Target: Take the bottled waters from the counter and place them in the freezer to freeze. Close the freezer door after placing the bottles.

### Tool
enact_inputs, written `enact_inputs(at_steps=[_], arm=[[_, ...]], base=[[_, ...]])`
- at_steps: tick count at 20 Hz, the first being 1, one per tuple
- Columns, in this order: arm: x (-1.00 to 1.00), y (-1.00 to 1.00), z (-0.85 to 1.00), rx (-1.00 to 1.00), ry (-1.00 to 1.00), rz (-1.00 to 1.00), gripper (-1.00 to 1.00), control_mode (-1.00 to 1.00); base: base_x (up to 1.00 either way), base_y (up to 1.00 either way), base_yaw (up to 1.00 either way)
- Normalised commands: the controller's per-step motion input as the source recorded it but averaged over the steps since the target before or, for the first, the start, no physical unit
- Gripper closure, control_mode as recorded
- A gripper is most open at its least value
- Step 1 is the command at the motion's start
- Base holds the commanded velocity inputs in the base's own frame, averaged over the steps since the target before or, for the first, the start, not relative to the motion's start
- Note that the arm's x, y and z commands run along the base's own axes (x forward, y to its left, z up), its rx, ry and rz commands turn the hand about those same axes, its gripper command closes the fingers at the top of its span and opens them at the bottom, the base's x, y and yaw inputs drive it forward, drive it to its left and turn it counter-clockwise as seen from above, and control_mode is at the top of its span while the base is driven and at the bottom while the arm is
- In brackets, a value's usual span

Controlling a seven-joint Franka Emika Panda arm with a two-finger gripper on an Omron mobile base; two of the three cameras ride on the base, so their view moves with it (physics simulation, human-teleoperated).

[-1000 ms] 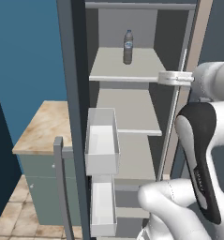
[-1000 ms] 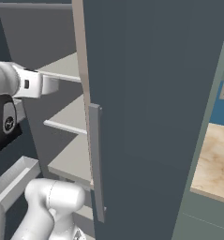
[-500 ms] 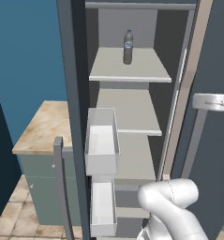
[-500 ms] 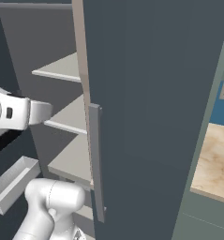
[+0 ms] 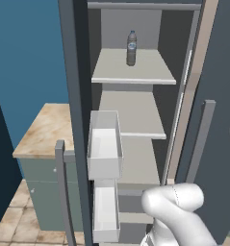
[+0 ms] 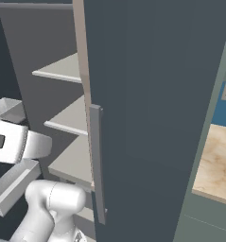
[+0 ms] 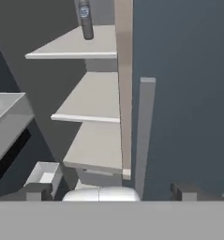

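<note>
One smoky grey bottle [image 5: 131, 47] is standing upright on the freezer's top shelf [image 5: 134, 72]; probably light, smooth, best pinched mid-body. The end effector [image 7: 108, 191] is hanging spread, holding nothing.

The grey bottle's [image 7: 85, 18] top was cut off by the hand view's upper edge; its label [image 5: 131, 46] was too small to read.

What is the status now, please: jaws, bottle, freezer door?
Jaws open, holding nothing. Grey bottle stands upright on the top freezer shelf. Freezer door not yet closed. Nothing seen in the way of the door.
</note>
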Motion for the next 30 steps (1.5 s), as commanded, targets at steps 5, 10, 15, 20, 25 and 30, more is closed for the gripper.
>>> enact_inputs(at_steps=[5, 10, 15, 20, 25, 30], arm=[[-0.21, -0.15, -0.38, 0.00, 0.22, 0.00, -1.00, -1.00], [0.10, 0.02, -0.43, -0.10, 0.29, -0.05, -1.00, -1.00], [0.18, 0.07, -0.38, -0.11, 0.15, -0.09, -1.00, -1.00], [0.02, 0.01, -0.21, -0.01, -0.02, -0.03, -1.00, -1.00], [0.04, 0.18, -0.01, 0.13, -0.03, 0.00, -1.00, -1.00], [0.14, 0.43, -0.01, 0.02, 0.01, 0.00, -1.00, -1.00]], base=[[0.00, 0.00, 0.00], [0.00, 0.00, 0.00], [0.00, 0.00, 0.00], [0.00, 0.00, 0.00], [0.00, 0.00, 0.00], [0.00, 0.00, 0.00]])
